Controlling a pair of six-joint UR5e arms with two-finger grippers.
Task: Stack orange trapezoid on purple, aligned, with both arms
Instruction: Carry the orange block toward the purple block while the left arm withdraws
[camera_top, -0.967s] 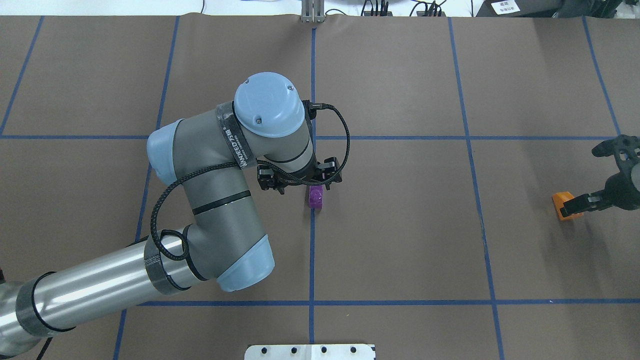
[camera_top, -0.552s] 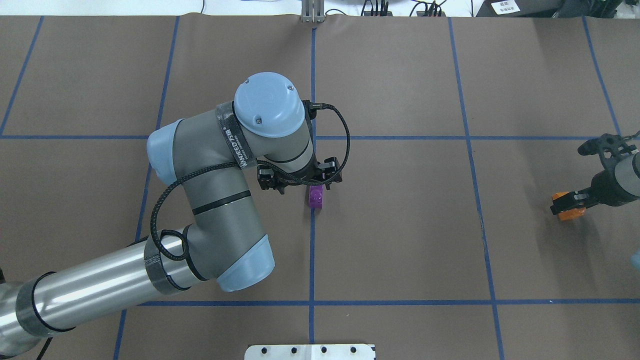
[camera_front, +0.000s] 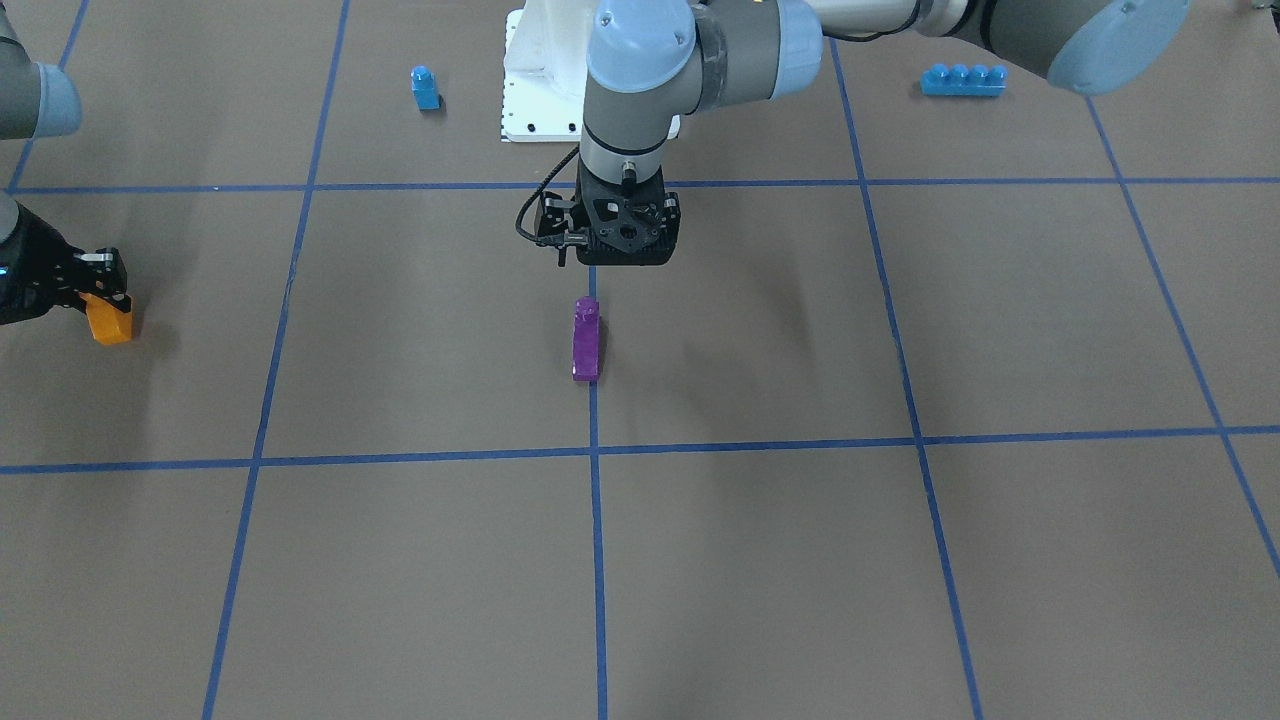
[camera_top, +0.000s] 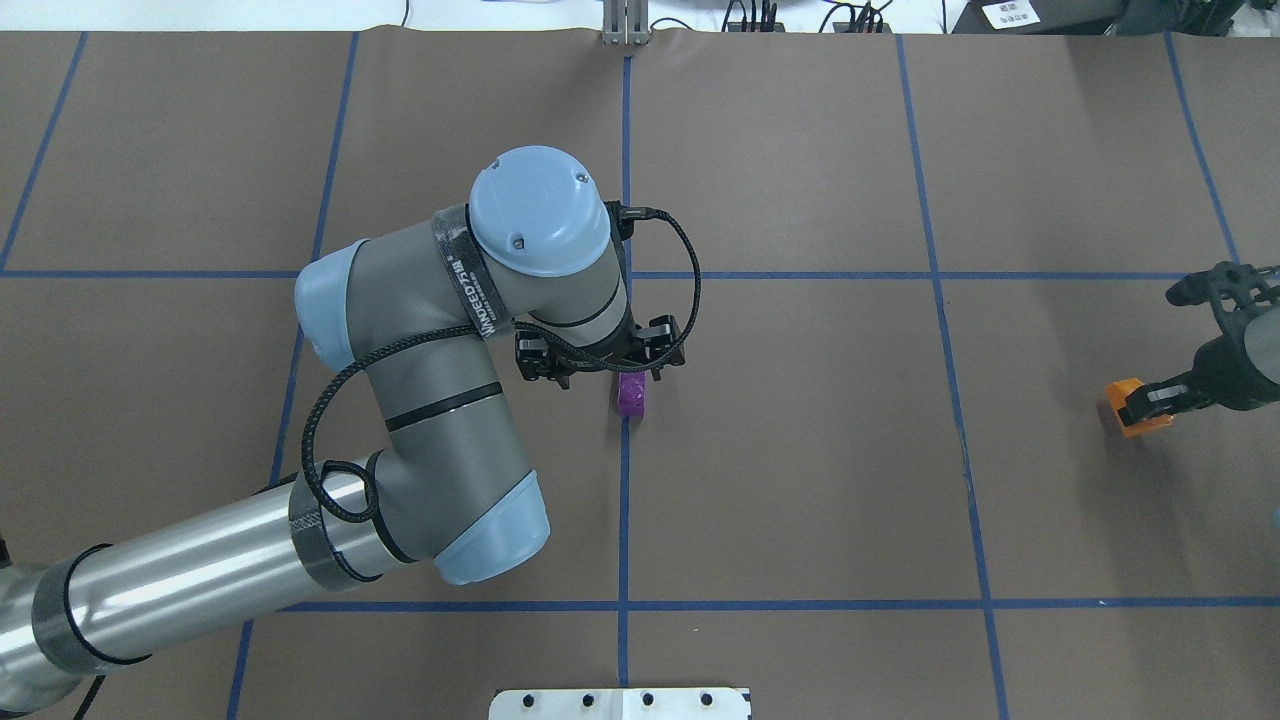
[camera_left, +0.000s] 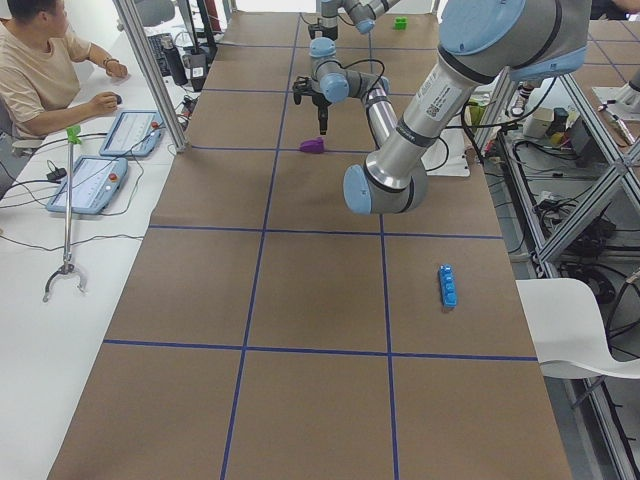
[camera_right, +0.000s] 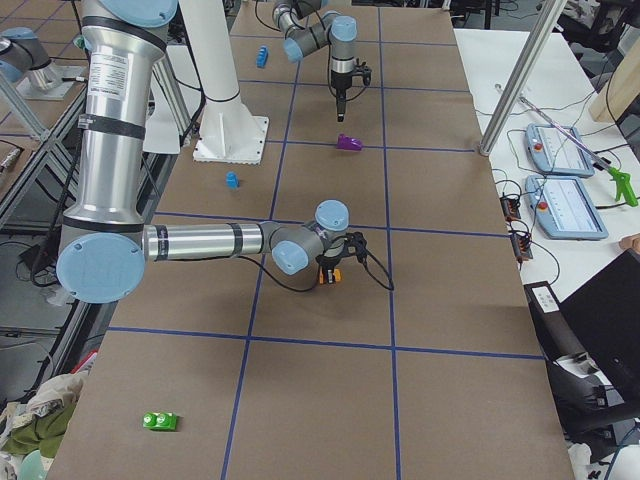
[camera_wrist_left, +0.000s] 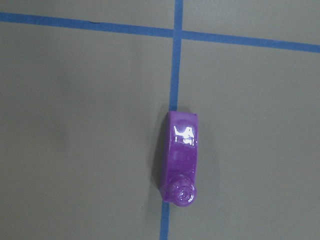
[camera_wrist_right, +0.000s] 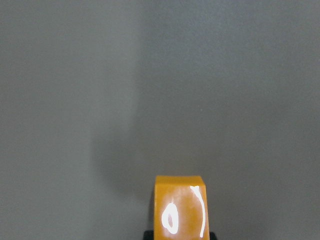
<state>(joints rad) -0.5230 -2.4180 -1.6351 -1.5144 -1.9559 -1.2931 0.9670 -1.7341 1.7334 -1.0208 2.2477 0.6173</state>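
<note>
The purple brick (camera_top: 631, 392) lies on its side on the blue centre line, its stud toward the robot; it also shows in the front view (camera_front: 586, 338) and the left wrist view (camera_wrist_left: 181, 157). My left gripper (camera_top: 608, 372) hangs straight above its near end, apart from it. No fingertips show in the left wrist view, and the jaws look spread, so it is open and empty. My right gripper (camera_top: 1142, 407) at the far right is shut on the orange trapezoid (camera_top: 1122, 402), low over the table. The orange trapezoid also shows in the right wrist view (camera_wrist_right: 181, 207) and the front view (camera_front: 110, 322).
A small blue one-stud brick (camera_front: 425, 88) and a long blue four-stud brick (camera_front: 962, 80) lie near the robot's white base plate (camera_front: 530, 100). A green brick (camera_right: 160, 421) lies far off on the right side. An operator (camera_left: 45, 60) sits beside the table.
My right gripper came down a little and has just closed on the orange trapezoid. The left arm and the purple brick have not moved.
</note>
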